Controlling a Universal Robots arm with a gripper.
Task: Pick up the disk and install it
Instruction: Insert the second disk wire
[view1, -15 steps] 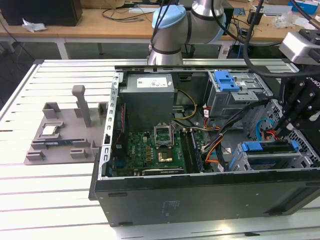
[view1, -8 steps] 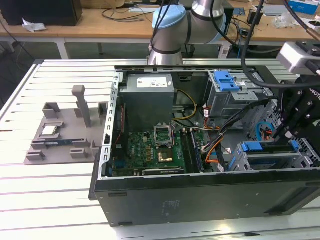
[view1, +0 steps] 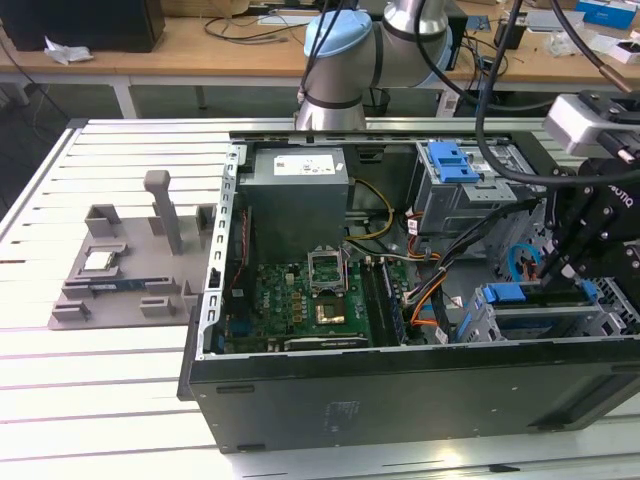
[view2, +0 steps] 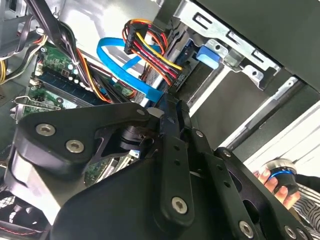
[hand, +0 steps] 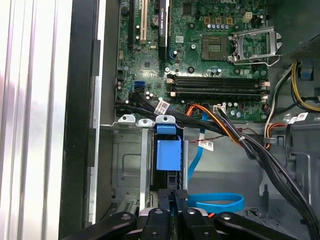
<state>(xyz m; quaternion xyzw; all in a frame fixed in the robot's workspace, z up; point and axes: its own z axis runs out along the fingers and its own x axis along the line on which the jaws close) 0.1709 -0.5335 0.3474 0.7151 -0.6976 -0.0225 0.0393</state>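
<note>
The pincer (hand: 175, 207) is closed on the rear edge of the disk (hand: 167, 155), which stands on edge in the drive bay (hand: 127, 165) of the open computer case (view1: 400, 390). Its long axis runs straight ahead of the pincer, into the bay.

Open computer case (view1: 400, 390), grey tray (view1: 120, 275), perhaps holding parts

Exterior view: even, bright overhead light; pale glare along the slatted table (view1: 100, 400) near the lower edge. Interior of the computer case (view1: 400, 390) is dimmer, with shade under its near wall. Second wrist view: the gripper (view2: 167, 112) body is dark and soft, close to the lens; white metal beyond is washed out. First wrist view: the motherboard (hand: 200, 60) is sharp and evenly lit.
</note>
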